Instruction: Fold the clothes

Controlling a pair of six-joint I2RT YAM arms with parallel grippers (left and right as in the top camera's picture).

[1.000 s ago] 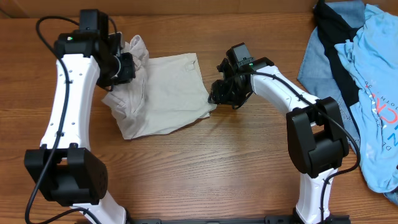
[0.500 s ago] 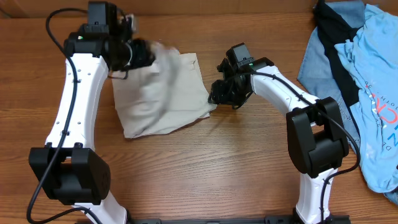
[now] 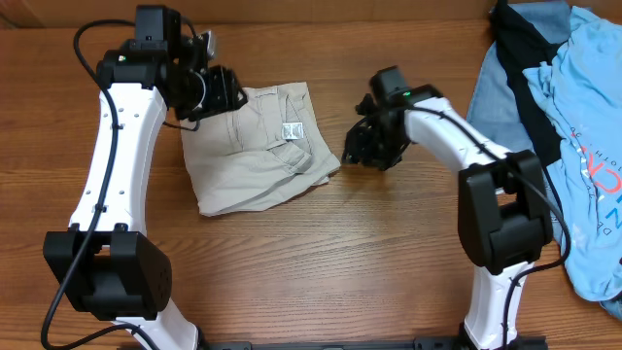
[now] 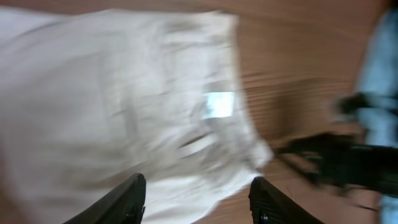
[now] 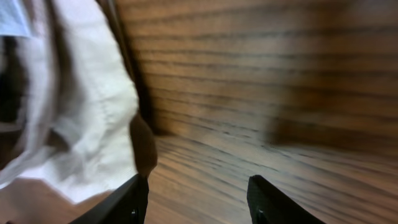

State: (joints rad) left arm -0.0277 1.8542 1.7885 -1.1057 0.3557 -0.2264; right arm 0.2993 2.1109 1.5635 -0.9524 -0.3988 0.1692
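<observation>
Khaki shorts (image 3: 255, 156) lie on the wooden table (image 3: 321, 262) left of centre as a compact, roughly square bundle. The waistband is turned up and a white label (image 3: 290, 131) is exposed on top, so I judge one fold is made and a second fold or a tidy-up is due.

Left gripper (image 3: 222, 90): over the far-left corner of the shorts. Wrist view is blurred, but the fingers stand well apart with only cloth below them — nothing held.
Right gripper (image 3: 372, 154): just beside the right edge of the shorts, low to the table. Fingers are apart with bare wood between them — nothing held. Cannot tell if it touches the cloth.

Doing the step well (my judgement):
- pinch every layer at a corner, not just the top one, or the bundle will peel open
- take matching corners with both grippers so the edge travels level
- carry the edge across low, lay it flush on the opposite edge, then release
- wrinkles near the label suggest the cotton bunches easily — smooth outward before letting go

Count:
- shorts: 1 pair
- label: 1
- arms: 2, grippers: 2
- heap (image 3: 573, 126) of other garments at the right edge: 1; pale blue, dark and denim-blue cloth show, but the number of pieces is unclear
</observation>
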